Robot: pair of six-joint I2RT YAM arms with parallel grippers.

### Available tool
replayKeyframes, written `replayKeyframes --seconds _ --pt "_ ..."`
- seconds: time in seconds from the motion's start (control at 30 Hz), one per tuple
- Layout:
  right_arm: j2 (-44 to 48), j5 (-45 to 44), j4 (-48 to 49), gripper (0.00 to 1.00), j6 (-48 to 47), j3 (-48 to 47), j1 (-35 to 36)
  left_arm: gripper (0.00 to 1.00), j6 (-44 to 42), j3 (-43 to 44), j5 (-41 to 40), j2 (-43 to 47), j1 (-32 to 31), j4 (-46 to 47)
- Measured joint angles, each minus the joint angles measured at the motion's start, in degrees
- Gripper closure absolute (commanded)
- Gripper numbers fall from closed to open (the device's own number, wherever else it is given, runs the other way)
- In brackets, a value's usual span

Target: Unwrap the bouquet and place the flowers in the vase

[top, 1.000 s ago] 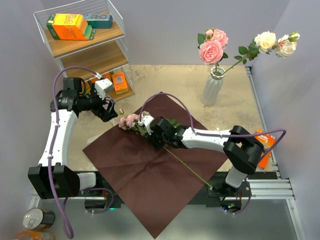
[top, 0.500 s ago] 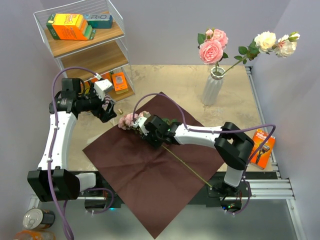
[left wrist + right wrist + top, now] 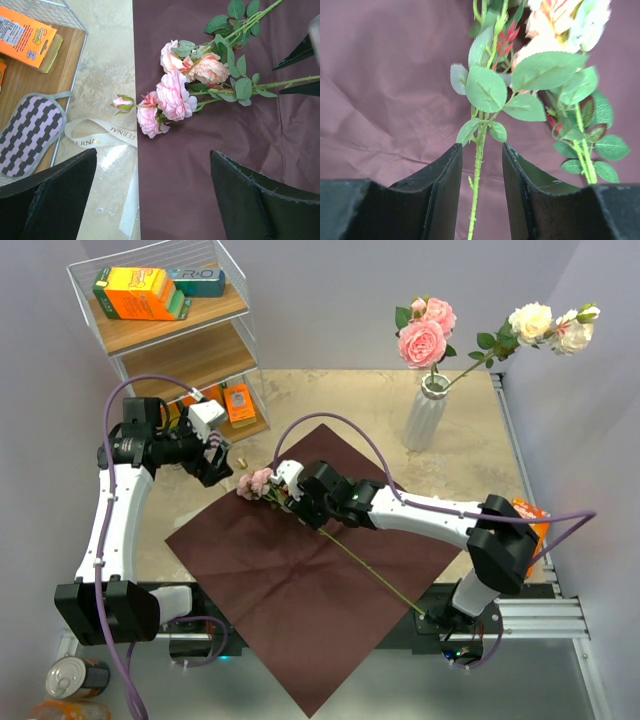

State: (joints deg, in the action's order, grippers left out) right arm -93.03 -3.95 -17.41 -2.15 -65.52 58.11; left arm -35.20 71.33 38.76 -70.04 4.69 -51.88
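Right claw point(image 3: 480, 150) part-open, straddling one stem point(image 3: 474, 200), not gripping yet. Left claw point(image 3: 152, 162) hanging wide open over flowers point(image 3: 175, 95) lying on paper point(image 3: 300, 590), left of centre. Vase point(image 3: 426, 418) standing far right, holding other blooms point(image 3: 422, 340). Risk: closing claw catching leaf point(image 3: 485, 89), tangled flowers dragging along, stem slipping.

blooms point(image 3: 563, 24) blurred, cropped at top edge

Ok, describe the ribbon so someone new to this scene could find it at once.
Start at the dark maroon paper sheet in the middle of the table. Just off its upper-left edge, next to the pink rose blooms, lies the ribbon. It is the only cream strip there, flat, looped and printed with lettering.
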Motion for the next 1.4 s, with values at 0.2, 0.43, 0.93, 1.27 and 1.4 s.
replayKeyframes --seconds 0.2,0.43,0.93,1.27,1.4 --pt "-5.2 0.1 -2.3 0.57 -0.8 0.0 0.0 0.01 0.0 0.0 0.0 0.1 0.0 -0.2" --pt "-7.1 0.3 -3.2 0.6 -1.1 0.0 0.0 0.01 -0.1 0.0 0.0 0.1 0.0 -0.2" --pt "-13.1 2.4 -2.0 1.0 -2.6 -4.7 -1.3 0.01 -0.9 0.0 0.0 0.1 0.0 -0.6" --pt "2.6 -3.1 -8.4 1.0 -6.1 -21.3 -1.9 0.01 -1.1 0.0 0.0 0.1 0.0 -0.7" --pt "8.2 -6.1 -10.3 1.0 -8.1 -30.3 -2.3 0.01 -1.1 0.0 0.0 0.1 0.0 -1.1"
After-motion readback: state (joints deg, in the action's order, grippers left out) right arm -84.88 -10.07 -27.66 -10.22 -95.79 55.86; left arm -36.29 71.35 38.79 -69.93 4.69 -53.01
